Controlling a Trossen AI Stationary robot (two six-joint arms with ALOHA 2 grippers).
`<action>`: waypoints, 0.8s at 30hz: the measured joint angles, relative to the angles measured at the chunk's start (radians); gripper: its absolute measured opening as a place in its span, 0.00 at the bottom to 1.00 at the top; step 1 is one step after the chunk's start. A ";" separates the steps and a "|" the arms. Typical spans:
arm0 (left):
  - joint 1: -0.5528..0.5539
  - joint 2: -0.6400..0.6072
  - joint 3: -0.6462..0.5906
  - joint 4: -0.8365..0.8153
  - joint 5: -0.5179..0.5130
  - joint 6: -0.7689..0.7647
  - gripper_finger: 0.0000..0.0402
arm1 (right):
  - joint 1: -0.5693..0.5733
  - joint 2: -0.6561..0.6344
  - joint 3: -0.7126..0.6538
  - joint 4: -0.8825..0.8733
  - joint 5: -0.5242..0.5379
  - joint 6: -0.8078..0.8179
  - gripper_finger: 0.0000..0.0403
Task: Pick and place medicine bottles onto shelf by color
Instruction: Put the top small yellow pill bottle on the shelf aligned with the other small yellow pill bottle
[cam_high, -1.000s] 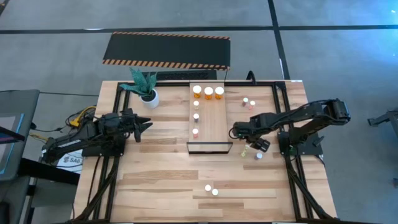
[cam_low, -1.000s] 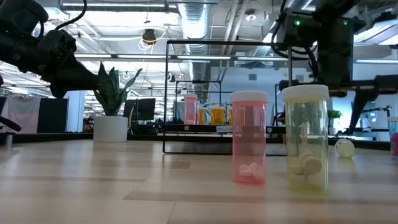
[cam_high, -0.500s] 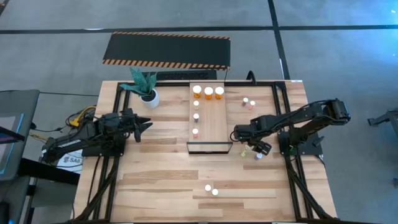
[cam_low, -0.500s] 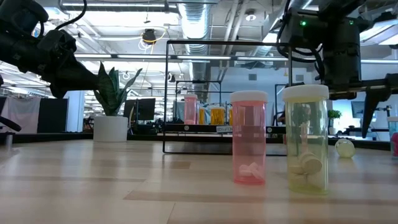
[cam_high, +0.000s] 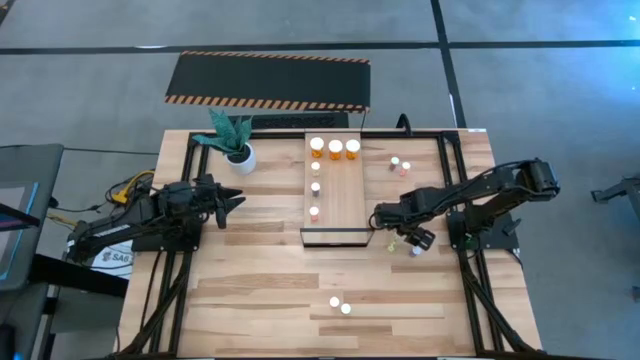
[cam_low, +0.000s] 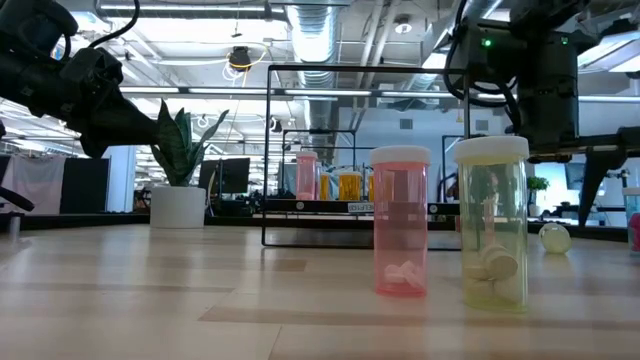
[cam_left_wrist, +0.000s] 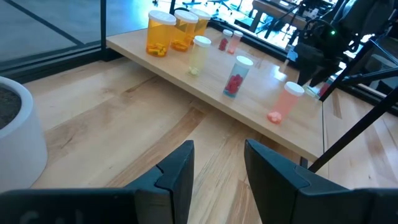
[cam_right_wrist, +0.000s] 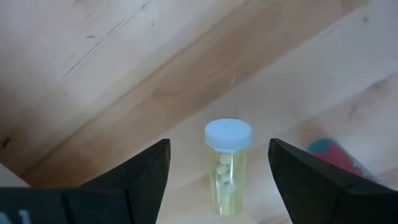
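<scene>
Right pincer (cam_right_wrist: 217, 163) hangs with fingers spread wide on either side of a small yellowish, translucent white-capped medicine bottle (cam_right_wrist: 227, 163), not gripping it; bottle lies on its side on the plank counter (cam_high: 250, 290) just beside the long pale wood shelf (cam_high: 340, 190), pale pills visible inside. Three orange bottles (cam_high: 335, 148) stand at the shelf's far end, smaller ones in a row along it. Left pincer (cam_left_wrist: 217, 171) waits near the white plant pot (cam_high: 241, 157), fingers parted, empty.

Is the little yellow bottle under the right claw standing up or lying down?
Lying down. In the right wrist view the yellow bottle shows its white cap at one end, pills inside, between the right gripper's open fingers, untouched.
</scene>
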 joint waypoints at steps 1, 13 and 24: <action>0.000 0.000 0.000 0.000 0.000 0.000 0.32 | 0.000 0.000 -0.001 0.001 0.004 -0.001 0.72; 0.000 0.000 0.000 0.000 0.000 0.000 0.32 | -0.020 -0.005 -0.122 0.210 -0.048 -0.013 0.72; 0.000 0.000 0.000 0.000 0.000 0.000 0.32 | -0.020 -0.004 -0.123 0.209 -0.052 -0.022 0.69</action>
